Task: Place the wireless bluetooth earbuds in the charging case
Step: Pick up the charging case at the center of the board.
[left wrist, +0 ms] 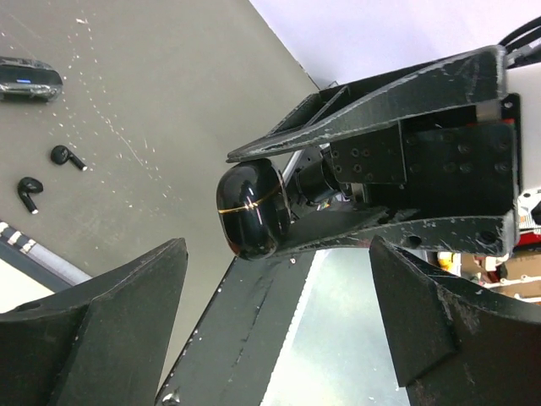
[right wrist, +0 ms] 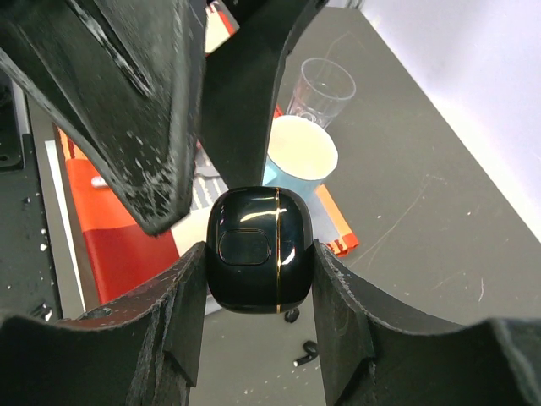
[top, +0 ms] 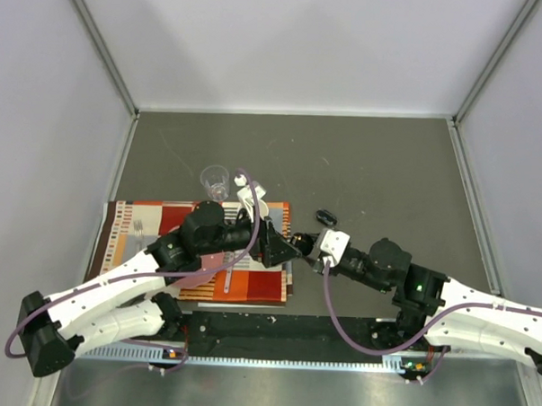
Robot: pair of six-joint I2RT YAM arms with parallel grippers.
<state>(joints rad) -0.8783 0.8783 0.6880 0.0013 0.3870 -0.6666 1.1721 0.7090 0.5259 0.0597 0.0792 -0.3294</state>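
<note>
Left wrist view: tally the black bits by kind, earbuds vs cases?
Earbuds: 2 (second at)
Cases: 2, the held case in the right claw and the loose case
Total: 4

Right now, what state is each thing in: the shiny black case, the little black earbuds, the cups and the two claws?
Glossy black oval charging case: lid shut, clamped in the right gripper.
Right gripper: shut on the case.
Left gripper: open, empty.
Two tiny black plastic earbuds: loose on the table.
Clear plastic cup: upright, empty.
Pale mug: upright, looks empty.
</note>
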